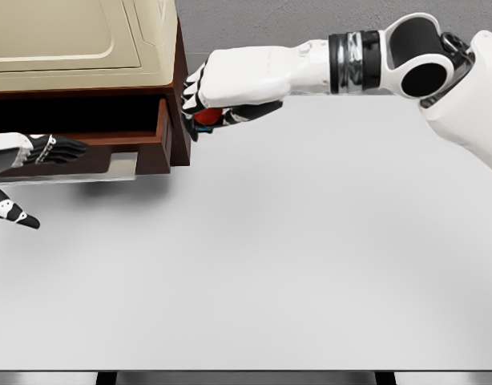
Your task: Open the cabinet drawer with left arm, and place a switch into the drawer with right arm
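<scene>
A dark wooden cabinet point(179, 76) with a cream top stands at the back left of the white table. Its drawer point(160, 136) is pulled out toward me. My left hand point(46, 152) lies on the drawer's front at the far left, fingers stretched out flat, thumb hanging below. My right hand point(210, 100) reaches in from the right and hovers just right of the cabinet's corner, above the table. Its fingers are curled around a small red switch point(206, 116), of which only a red patch with a bit of blue shows.
The white table point(294, 257) spreads wide in front and to the right of the cabinet. Its front edge runs along the bottom of the picture. A grey wall lies behind.
</scene>
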You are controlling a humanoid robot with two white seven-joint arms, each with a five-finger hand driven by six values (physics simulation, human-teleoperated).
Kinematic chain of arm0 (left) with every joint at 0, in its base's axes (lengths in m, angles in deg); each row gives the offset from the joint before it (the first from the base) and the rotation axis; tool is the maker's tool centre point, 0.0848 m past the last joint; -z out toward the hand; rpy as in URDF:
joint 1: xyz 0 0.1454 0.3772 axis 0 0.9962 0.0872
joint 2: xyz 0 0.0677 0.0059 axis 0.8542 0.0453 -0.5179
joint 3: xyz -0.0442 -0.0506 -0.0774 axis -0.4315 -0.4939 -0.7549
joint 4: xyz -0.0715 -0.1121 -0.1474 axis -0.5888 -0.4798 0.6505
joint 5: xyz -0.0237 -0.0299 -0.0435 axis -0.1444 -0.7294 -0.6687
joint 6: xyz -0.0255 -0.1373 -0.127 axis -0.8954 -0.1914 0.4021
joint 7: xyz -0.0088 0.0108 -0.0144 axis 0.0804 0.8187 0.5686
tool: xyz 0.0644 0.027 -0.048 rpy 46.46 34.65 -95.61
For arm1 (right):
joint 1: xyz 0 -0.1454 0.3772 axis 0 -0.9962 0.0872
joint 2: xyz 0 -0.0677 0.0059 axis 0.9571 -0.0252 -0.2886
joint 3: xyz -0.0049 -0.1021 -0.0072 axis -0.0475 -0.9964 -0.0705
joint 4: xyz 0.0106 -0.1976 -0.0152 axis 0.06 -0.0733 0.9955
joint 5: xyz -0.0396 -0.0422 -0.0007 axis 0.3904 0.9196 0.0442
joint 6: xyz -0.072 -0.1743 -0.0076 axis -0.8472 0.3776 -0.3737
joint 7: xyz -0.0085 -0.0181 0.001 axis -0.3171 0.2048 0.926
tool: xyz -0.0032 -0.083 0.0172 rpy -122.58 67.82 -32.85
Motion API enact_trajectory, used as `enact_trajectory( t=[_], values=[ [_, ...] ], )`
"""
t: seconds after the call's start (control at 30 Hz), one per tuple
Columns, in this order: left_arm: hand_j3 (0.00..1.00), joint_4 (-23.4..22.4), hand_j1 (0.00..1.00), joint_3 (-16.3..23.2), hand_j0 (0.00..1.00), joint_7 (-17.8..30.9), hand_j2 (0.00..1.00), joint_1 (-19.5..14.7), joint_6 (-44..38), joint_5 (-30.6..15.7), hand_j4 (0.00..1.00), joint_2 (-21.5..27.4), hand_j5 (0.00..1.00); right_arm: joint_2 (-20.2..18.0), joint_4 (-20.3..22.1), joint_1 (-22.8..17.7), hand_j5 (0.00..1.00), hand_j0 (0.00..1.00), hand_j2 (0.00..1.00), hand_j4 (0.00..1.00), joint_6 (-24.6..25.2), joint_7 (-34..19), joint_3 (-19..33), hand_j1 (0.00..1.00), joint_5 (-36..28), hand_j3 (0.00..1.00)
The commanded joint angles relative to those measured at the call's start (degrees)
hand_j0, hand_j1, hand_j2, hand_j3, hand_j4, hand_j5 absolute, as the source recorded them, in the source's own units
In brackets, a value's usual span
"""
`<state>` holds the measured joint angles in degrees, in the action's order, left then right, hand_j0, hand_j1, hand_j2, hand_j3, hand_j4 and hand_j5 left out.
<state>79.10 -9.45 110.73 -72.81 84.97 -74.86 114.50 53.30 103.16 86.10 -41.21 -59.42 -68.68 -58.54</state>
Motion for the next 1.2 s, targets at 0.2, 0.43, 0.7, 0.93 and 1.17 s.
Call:
enact_trajectory(
  t=[0.2,0.43,0.7,0.93,1.17],
  values=[
    [1.00,0.09,1.00,0.05,1.00,-0.01,1.00,0.09,6.44,-3.88,1.00,0.35,1.00,3.26,-2.19,1.23,0.45,0.45,0.45,0.45,0.44,0.03,-1.01,0.45,-0.29,0.45],
    [1.00,0.00,1.00,0.40,1.00,-0.01,1.00,0.27,22.34,-4.14,1.00,0.35,1.00,7.92,-6.67,3.52,0.45,0.45,0.45,0.45,2.11,0.03,-2.77,0.45,-0.21,0.45],
    [1.00,0.09,1.00,0.32,1.00,-0.01,1.00,0.62,25.51,-4.05,1.00,0.79,1.00,11.08,-11.94,5.18,0.45,0.45,0.45,0.45,2.55,0.03,-3.38,0.45,-0.21,0.45],
    [1.00,0.09,1.00,0.32,1.00,-0.01,1.00,0.88,25.77,-4.14,1.00,0.79,1.00,14.86,-17.66,6.68,0.45,0.45,0.45,0.45,2.55,0.03,-4.61,0.45,-0.21,0.45],
    [1.00,0.00,1.00,0.32,1.00,-0.01,1.00,1.06,26.13,-4.14,1.00,0.70,1.00,17.76,-20.56,7.29,0.45,0.45,0.45,0.45,2.55,0.03,-5.32,0.45,-0.21,0.45]
  ],
)
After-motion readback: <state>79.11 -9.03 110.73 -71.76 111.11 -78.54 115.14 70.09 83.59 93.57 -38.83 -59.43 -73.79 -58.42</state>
